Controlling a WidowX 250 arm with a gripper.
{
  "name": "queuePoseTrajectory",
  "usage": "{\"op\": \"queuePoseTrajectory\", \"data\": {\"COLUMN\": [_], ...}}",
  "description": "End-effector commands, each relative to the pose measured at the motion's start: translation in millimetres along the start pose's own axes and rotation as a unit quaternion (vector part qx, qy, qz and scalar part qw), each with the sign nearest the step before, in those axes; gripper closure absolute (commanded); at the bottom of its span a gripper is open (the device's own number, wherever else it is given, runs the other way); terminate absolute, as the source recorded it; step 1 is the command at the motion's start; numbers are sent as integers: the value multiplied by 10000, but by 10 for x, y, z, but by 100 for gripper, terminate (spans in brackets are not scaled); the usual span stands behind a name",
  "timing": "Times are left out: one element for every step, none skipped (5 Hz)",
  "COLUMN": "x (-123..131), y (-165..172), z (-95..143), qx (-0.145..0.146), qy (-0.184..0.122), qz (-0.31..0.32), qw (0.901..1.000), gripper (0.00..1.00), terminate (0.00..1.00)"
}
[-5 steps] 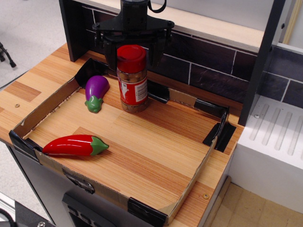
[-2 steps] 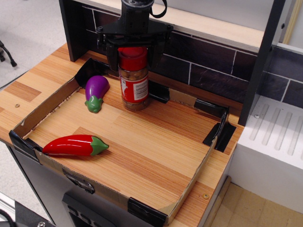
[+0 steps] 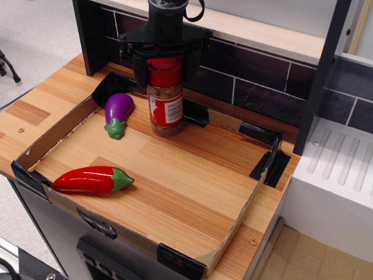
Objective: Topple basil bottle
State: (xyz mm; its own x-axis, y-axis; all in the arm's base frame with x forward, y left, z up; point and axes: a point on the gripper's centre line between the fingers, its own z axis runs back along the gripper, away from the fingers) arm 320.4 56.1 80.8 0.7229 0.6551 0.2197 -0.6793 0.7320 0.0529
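A basil bottle [image 3: 165,102] stands upright near the back edge of a shallow cardboard tray [image 3: 55,135] on a wooden counter [image 3: 35,105]. A black gripper [image 3: 165,69] reaches down over it, its jaws spread to either side of the red cap; whether they touch it cannot be told. A purple toy eggplant [image 3: 118,112] lies at the bottle's nine o'clock, a red toy chili pepper [image 3: 92,179] at seven o'clock.

Since 1 second ago, the black 2-fingered pincer [image 3: 165,71] has kept straddling the clear red-capped basil bottle's wide red screw cap, fingers at 9 and 3 o'clock of the cap.
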Motion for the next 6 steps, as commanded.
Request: {"op": "queuePoseTrajectory", "data": {"x": [-101, -223, -397, -541, -664, -859], "y": [-41, -39, -82, -132, -151, -172], "z": [417, 404, 252, 41, -50, -12], "qx": [-491, -561, -444, -252, -209, -481], "qy": [-1604, -2008, -2236, -2313, -2296, -1710], "qz": [173, 253, 245, 310, 459, 647], "qw": [9857, 9777, 9734, 9721, 9720, 9820], "gripper": [100, 100, 100, 100, 100, 100], "terminate": [0, 0, 0, 0, 0, 0]}}
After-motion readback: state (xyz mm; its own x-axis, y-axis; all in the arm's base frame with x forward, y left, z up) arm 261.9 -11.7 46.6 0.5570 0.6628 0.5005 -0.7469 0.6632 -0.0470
